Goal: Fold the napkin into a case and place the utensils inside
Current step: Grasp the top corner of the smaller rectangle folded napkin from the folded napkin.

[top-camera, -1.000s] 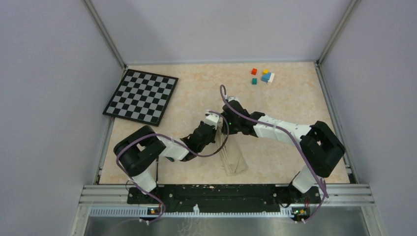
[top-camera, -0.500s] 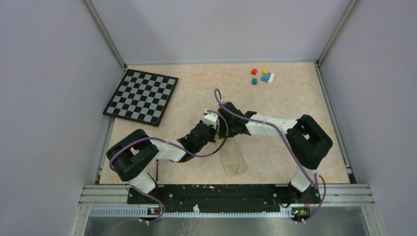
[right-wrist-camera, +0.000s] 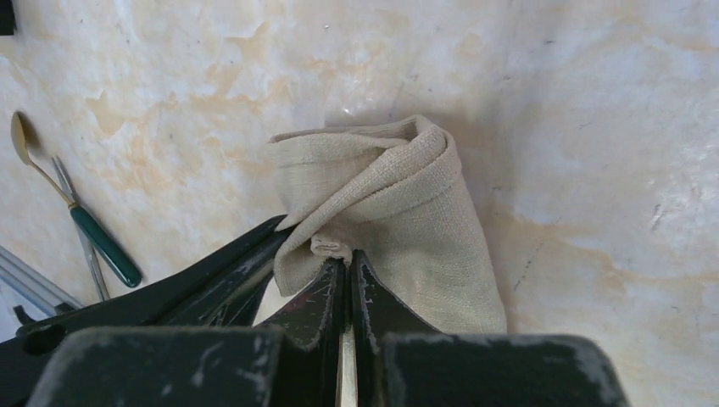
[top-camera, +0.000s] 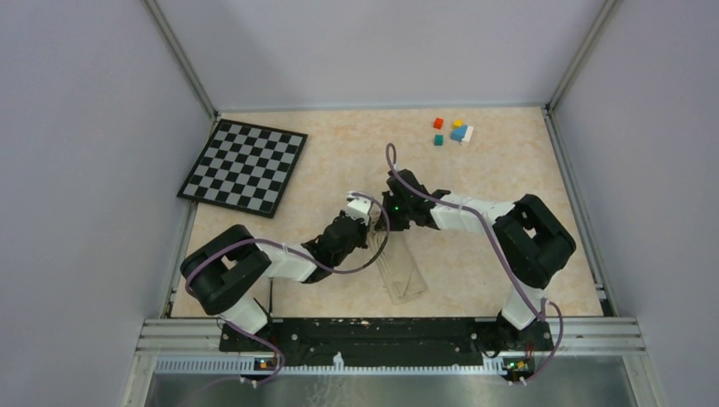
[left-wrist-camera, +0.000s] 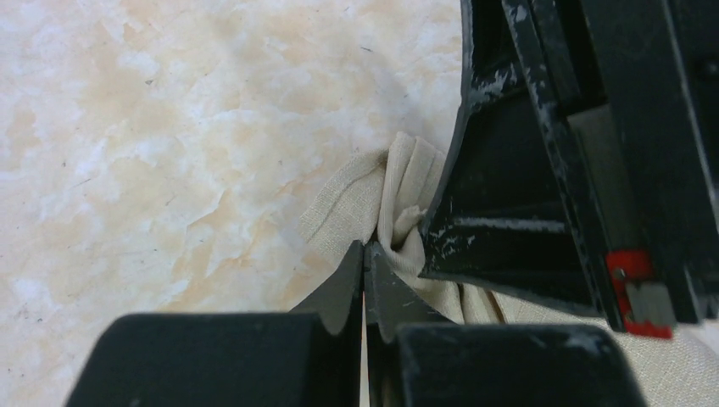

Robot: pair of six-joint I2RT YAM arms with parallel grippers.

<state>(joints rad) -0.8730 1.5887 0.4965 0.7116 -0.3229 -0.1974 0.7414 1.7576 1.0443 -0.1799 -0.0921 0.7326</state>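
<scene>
The napkin [top-camera: 404,273] lies as a narrow beige strip in front of the arms, with its far end lifted and bunched. My left gripper [left-wrist-camera: 365,248] is shut on a fold at that end of the napkin [left-wrist-camera: 398,191]. My right gripper [right-wrist-camera: 346,263] is shut on the same bunched end of the napkin [right-wrist-camera: 407,199], right beside the left fingers [right-wrist-camera: 212,271]. In the top view both grippers [top-camera: 380,225] meet over the strip's far end. The utensils lie on the table in the right wrist view: a tan-headed spoon [right-wrist-camera: 19,134] with a teal handle [right-wrist-camera: 106,246] and a slim stick [right-wrist-camera: 78,222].
A black-and-white checkerboard [top-camera: 244,164] lies at the far left. Several small coloured cubes [top-camera: 454,131] sit at the far right. Grey walls enclose the table, and a metal rail [top-camera: 390,326] runs along the near edge.
Both grippers stay shut together on the napkin's far end. The right wrist turned a little. The left gripper hardly moved.
</scene>
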